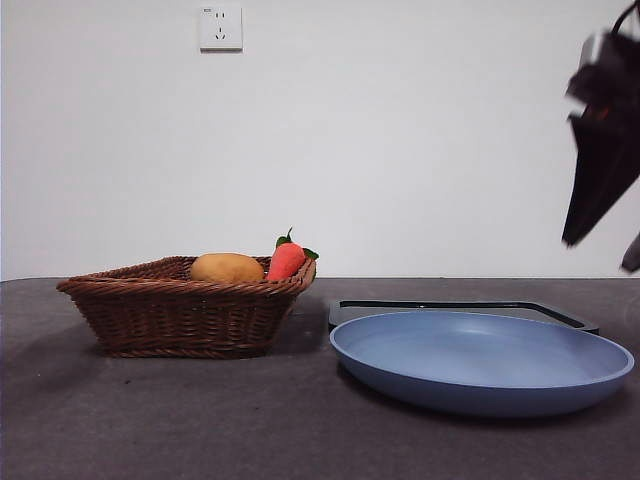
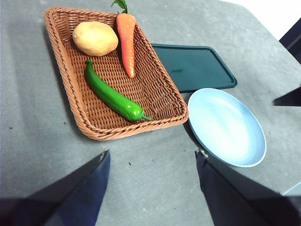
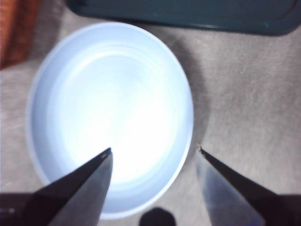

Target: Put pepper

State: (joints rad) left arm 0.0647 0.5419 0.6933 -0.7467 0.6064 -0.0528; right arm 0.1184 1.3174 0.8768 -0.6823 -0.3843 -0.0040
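Note:
The green pepper point(image 2: 113, 96) lies in the wicker basket point(image 2: 70, 94) beside a tan potato point(image 2: 95, 38) and an orange carrot point(image 2: 126, 40). In the front view the basket point(image 1: 180, 315) hides the pepper; only the potato point(image 1: 227, 268) and the carrot point(image 1: 286, 259) show above its rim. My left gripper point(image 2: 151, 157) is open and empty, high above the table in front of the basket. My right gripper point(image 3: 153, 153) is open and empty above the light blue plate point(image 3: 56, 113). It shows as a dark shape at the upper right of the front view point(image 1: 603, 150).
The blue plate point(image 1: 480, 362) stands right of the basket, in front of a dark green tray point(image 1: 560, 312). Both also show in the left wrist view: the plate point(image 2: 226, 127) and the tray point(image 2: 193, 67). A wall socket point(image 1: 221, 28) is on the white wall behind.

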